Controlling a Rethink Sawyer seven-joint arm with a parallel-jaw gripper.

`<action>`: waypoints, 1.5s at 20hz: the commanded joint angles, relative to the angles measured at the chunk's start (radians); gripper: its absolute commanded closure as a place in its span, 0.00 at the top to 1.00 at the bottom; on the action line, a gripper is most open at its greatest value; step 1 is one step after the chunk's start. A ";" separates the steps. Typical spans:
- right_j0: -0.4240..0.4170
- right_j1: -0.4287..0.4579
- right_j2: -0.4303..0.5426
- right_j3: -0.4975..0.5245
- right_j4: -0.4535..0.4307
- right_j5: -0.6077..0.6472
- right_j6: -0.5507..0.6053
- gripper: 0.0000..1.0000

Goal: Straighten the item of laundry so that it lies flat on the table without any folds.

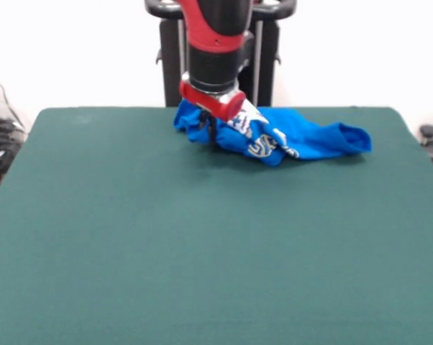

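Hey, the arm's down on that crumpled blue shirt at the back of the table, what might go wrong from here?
1. The bright blue cotton T-shirt lies bunched near the far edge of the dark green felt table; a pull that way might drag it off.
2. The gripper sits on the bunched left end, so lifting may catch several layers and keep folds.

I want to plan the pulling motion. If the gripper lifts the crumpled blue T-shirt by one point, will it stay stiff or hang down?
The bright blue cotton T-shirt is bunched in soft folds, so it would probably droop. It looks thin, so likely light. On the dark green felt-like table it may drag rather than slide.
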 commanded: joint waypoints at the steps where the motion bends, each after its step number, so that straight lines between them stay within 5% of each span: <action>1: -0.001 0.002 -0.001 -0.186 -0.036 0.114 0.085 0.00; 8: -0.001 0.029 0.001 -0.268 -0.056 0.073 0.085 0.00; 13: 0.119 -0.044 -0.089 -0.297 -0.024 0.266 0.199 0.00; 18: 0.187 -0.174 -0.105 -0.176 -0.005 0.288 0.265 0.00; 24: 0.130 -0.279 -0.005 0.036 0.008 0.237 0.185 0.00; 30: 0.145 -0.345 -0.027 0.129 -0.043 0.233 0.150 0.00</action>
